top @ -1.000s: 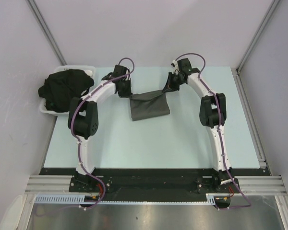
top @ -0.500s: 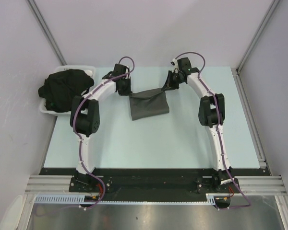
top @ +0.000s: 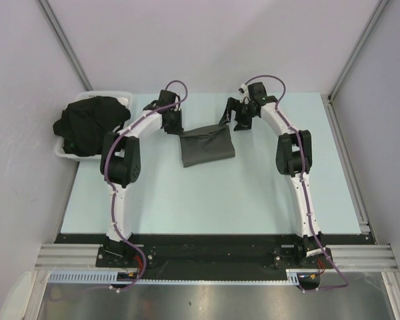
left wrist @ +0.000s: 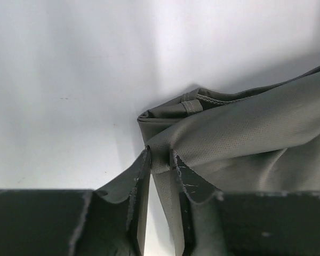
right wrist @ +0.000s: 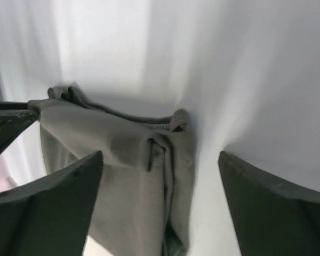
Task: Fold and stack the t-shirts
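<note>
Charcoal t-shirt [top: 207, 147] folded on table [top: 207, 200], left gripper [left wrist: 160, 156] slightly open at its far-left corner, right gripper [right wrist: 160, 157] spread wide over far-right corner, holding nothing, black t-shirts [top: 92, 123] heaped in white tray [top: 123, 95]

The desk [top: 207, 200] is viewed whole from high above its near edge. The grey t-shirt [top: 207, 148] is shared, seen close from both wrists.

A robotics lab test cell: a pale table [top: 207, 200] boxed in by plain grey panels [top: 207, 40] on metal posts [top: 62, 40], with two cabled arms [top: 303, 200] bolted to an aluminium rail [top: 360, 257] at its near edge.
</note>
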Action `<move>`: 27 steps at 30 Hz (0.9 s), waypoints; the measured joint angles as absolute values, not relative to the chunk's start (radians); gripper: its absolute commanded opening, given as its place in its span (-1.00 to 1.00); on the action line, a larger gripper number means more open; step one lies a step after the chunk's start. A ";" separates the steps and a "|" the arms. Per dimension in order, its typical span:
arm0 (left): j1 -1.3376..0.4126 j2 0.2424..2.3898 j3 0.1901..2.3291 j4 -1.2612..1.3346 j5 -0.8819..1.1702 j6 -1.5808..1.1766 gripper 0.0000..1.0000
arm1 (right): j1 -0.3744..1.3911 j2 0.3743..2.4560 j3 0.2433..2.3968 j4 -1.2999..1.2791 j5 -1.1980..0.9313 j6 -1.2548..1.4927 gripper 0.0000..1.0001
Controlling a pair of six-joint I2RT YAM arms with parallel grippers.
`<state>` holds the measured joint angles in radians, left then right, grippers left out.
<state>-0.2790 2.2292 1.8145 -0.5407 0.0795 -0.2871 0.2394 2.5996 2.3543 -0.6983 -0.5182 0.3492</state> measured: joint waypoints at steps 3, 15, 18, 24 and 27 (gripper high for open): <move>-0.276 2.229 1.814 -0.541 0.060 -0.287 -0.42 | 0.235 2.595 2.358 -0.680 -0.521 0.344 0.99; -0.274 2.051 1.812 -0.591 0.039 -0.261 -0.30 | 0.243 2.406 2.183 -0.687 -0.371 0.286 1.00; -0.273 1.980 1.791 -0.578 0.079 -0.263 -0.32 | 0.270 2.302 2.137 -0.698 -0.243 0.230 0.99; -0.279 1.927 1.649 -0.543 0.169 -0.287 -0.55 | 0.366 2.093 2.001 -0.683 0.043 0.160 0.99; -0.285 1.921 1.566 -0.545 0.174 -0.296 -0.68 | 0.372 2.087 1.998 -0.704 0.069 0.169 0.78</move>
<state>-0.2848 1.9205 1.5658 -0.5446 0.1741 -0.2958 0.3717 2.0872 1.9976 -0.7040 0.0692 0.1692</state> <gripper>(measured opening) 0.205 0.994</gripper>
